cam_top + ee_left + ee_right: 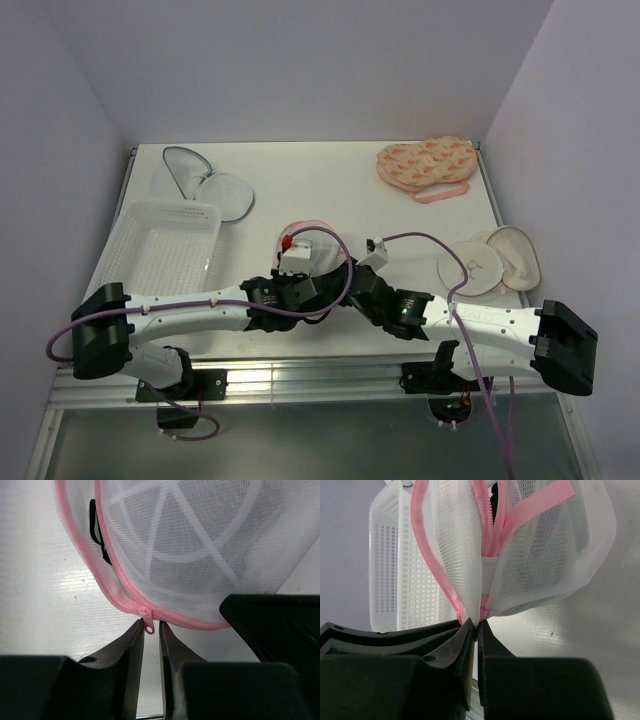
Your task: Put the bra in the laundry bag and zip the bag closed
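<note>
Left gripper [149,632] jaws narrowed round zipper pull [148,621], can't tell if gripping. Bra [95,527] sits inside laundry bag [200,545], mid-table toward near edge. Right gripper [477,626] pinches its pink seam. Zip partly open, closing remains. Basket [165,245] at left edge, orange pouch [425,165] in far-right corner: neither obstructs.

Laundry bag [200,540]: white mesh dome with white ribs and pink zipper trim, at mid-table, lifted on edge with its halves slightly apart. Pink zipper pull [148,622] hangs at the lowest point of the rim. The trim is joined on one side of the pull and split on the other. Bra [95,527]: black, inside the bag, a strap showing in the open gap.
</note>
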Controlling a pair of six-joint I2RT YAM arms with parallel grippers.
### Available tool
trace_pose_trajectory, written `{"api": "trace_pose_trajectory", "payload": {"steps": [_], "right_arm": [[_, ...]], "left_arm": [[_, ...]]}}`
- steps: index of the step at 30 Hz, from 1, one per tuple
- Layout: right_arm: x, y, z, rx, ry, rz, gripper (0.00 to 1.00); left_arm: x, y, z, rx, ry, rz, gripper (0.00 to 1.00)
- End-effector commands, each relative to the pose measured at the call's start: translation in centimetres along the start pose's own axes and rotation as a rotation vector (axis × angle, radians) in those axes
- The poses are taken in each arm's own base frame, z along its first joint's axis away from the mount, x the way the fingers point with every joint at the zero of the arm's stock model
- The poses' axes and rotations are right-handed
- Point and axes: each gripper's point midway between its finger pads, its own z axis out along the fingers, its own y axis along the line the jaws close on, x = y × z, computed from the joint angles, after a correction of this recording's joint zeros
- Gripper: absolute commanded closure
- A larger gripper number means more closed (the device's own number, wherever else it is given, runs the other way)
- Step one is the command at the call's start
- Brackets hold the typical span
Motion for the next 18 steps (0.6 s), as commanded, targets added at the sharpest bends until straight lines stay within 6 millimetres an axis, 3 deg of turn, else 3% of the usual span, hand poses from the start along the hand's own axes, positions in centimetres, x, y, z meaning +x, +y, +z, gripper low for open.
{"api": "trace_pose_trajectory", "payload": {"steps": [1,13,18], "right_arm": [[-1.17,1.51,-0.41,-0.033,-0.046,0.012,1.0],[-0.92,0.99,-0.37,-0.022,-0.039,0.004,1.0],[-0.83,0.55,-0.41,-0.011,-0.037,-0.003,1.0]], "left_arm": [[-1.32,-0.45,-0.59,-0.027,-0.045,0.003,0.76],[-1.42,-0.58,-1.35,-0.04,-0.055,0.014,0.87],[-1.27,-0.35,-1.47,-0.046,-0.046,0.006,1.0]]}}
